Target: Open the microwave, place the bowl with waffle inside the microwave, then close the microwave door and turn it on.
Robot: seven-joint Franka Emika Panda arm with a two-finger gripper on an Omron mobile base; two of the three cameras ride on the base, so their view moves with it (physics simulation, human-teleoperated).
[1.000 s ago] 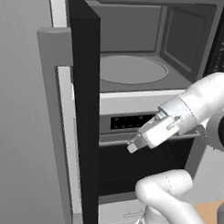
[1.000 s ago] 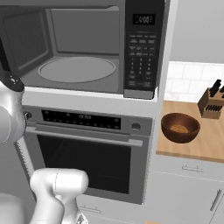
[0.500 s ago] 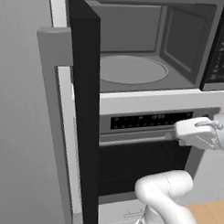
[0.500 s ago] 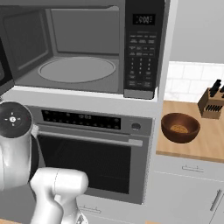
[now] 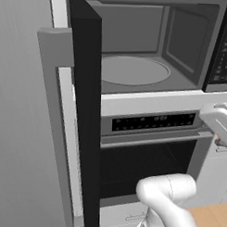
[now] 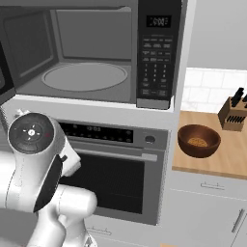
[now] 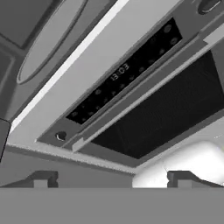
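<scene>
With the microwave door (image 5: 85,119) swung wide, the bowl (image 6: 198,141) waits on the table (image 6: 231,159); the claw (image 7: 111,178) is released, empty.

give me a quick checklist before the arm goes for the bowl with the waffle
1. Microwave door swung fully open: ok.
2. Microwave cavity free, turntable bare: ok.
3. Bowl upright on the wooden counter right of the oven: ok.
4. Waffle lying inside the bowl: ok.
5. Tool empty with its fingers spread: ok; it faces the oven's control panel, not the bowl.
6. Room to grasp around the bowl: ok on the near side; the knife block stands apart, behind it.
</scene>
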